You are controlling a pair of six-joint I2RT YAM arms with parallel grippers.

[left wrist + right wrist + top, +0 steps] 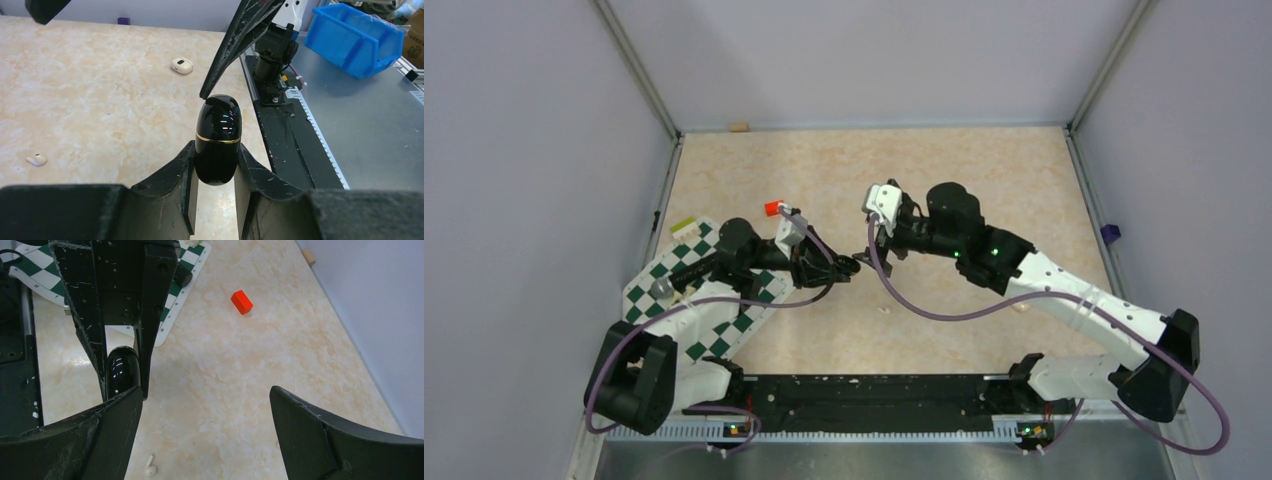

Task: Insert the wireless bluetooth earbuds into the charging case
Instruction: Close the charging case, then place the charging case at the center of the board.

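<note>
Over the desk's [100,100] middle, the left fingers [172,175] clamp the charging case [217,140].
Glossy black with a gold seam, it juts closed past their tips. The right fingers [235,45] spread wide, one tip at its top. Two white earbuds [181,65] lie apart on the desk.

Top view, clock directions taken from the left gripper [849,266], which clamps the charging case [217,135]. The bare table [844,165] is open at 12 o'clock. Obstacles:
- right gripper [205,392], spread wide, close at 2
- red block [774,208] at 10
- chequered mat [686,285] at 9
- one white earbud [885,309] near at 5
</note>
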